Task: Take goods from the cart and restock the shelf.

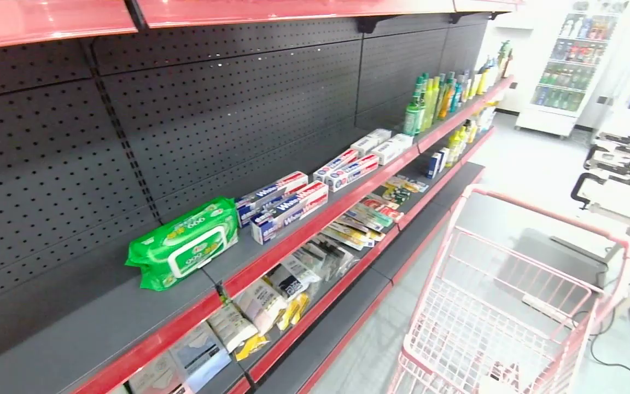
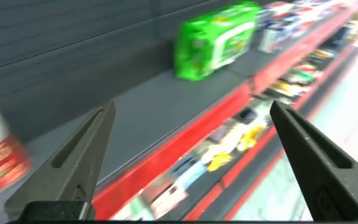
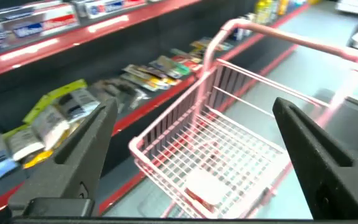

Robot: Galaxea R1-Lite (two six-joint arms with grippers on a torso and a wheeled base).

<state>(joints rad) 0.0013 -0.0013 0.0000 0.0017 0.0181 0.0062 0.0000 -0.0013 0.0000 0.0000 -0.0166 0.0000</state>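
Left hand (image 2: 191, 106): fingers spread wide, nothing held. It hangs before the shelf (image 1: 91, 328), facing the bare grey stretch left of the green wipes pack (image 1: 184, 243). Right hand (image 3: 194, 104): likewise wide open and empty, above the cart (image 1: 539, 210). The one item I can make out in the cart is a white-and-red package (image 3: 204, 186) on the basket floor at the near end. It is blurred, so its type is uncertain.

Risks, as judged:
- On the reach down, the fingers may catch the wire walls or pink rim and shove the cart, which likely rolls.
- A flat package on wire mesh offers little to grip and may slip.
- On placing, a low approach could strike the shelf's red front lip (image 1: 271, 257) or nudge the wipes pack.

Room:
- The shelf is open left of the wipes; toothpaste boxes (image 1: 287, 205) crowd the right.
- The upper shelf (image 1: 47, 22) caps height.
- The cart stands right of the shelf, with a strip of floor (image 1: 369, 339) between.
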